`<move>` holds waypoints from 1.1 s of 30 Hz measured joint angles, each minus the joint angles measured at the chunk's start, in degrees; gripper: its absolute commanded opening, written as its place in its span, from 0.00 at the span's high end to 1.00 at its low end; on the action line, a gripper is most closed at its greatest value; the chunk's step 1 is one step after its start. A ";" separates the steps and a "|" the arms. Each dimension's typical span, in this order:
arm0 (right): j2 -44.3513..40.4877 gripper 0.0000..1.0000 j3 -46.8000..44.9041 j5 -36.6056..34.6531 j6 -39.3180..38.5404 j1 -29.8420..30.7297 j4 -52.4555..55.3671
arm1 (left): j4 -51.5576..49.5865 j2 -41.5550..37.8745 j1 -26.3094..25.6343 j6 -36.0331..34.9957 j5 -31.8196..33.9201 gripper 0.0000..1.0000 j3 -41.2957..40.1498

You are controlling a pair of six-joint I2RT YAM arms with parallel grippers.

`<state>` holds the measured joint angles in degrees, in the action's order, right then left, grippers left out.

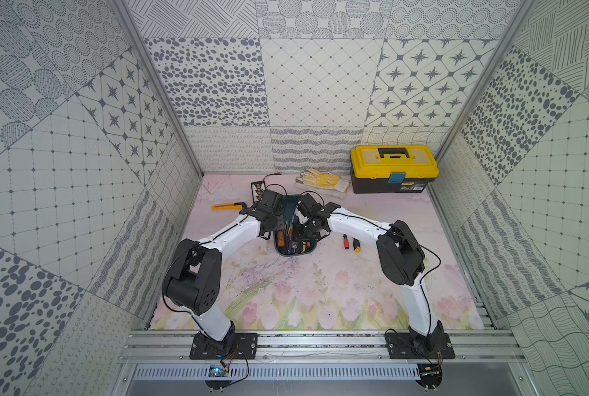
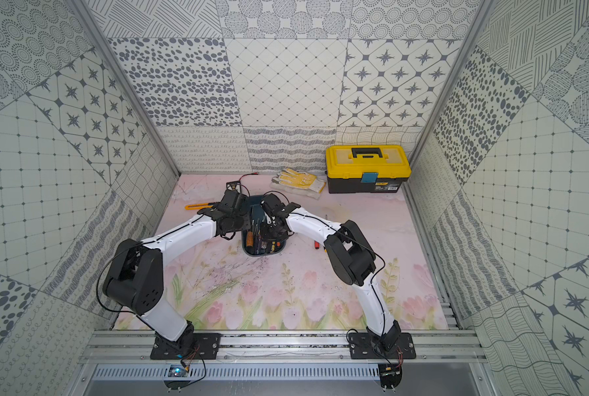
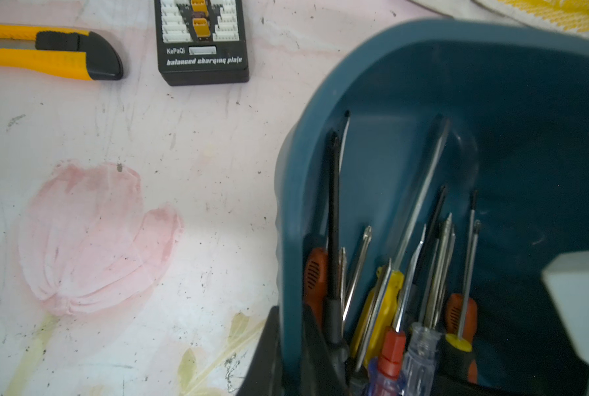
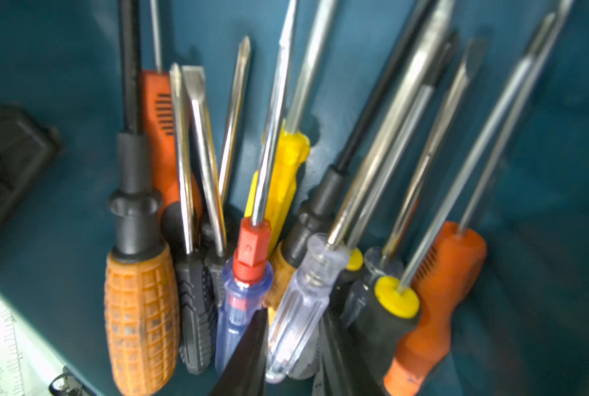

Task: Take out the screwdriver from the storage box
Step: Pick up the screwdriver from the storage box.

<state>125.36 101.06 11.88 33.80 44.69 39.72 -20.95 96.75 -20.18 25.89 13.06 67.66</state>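
on the floral mat (image 1: 286,291), in the storage box (image 4: 46,61), right gripper (image 4: 292,315) narrowly straddles the clear screwdriver (image 4: 307,288).

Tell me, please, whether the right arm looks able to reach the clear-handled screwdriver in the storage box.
Probably yes: the right gripper straddles the clear-handled screwdriver in the lidless storage box, one finger on each side, though the blue-handled screwdriver lies close beside it.
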 measured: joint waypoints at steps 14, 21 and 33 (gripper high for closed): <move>1.01 0.83 1.64 -0.92 -1.11 0.31 1.55 | -0.22 0.00 0.00 0.15 0.09 1.00 0.00; 1.01 0.93 1.68 -0.96 -1.25 0.37 1.42 | -0.26 0.00 0.00 0.15 0.20 1.00 0.00; -0.31 1.00 -0.24 -1.53 -1.25 0.52 -0.44 | -0.24 0.00 -0.02 0.79 0.68 1.00 0.00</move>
<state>125.05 100.82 10.35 32.56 45.21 39.29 -21.19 96.75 -20.21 26.68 13.74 67.66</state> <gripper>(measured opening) 0.201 0.118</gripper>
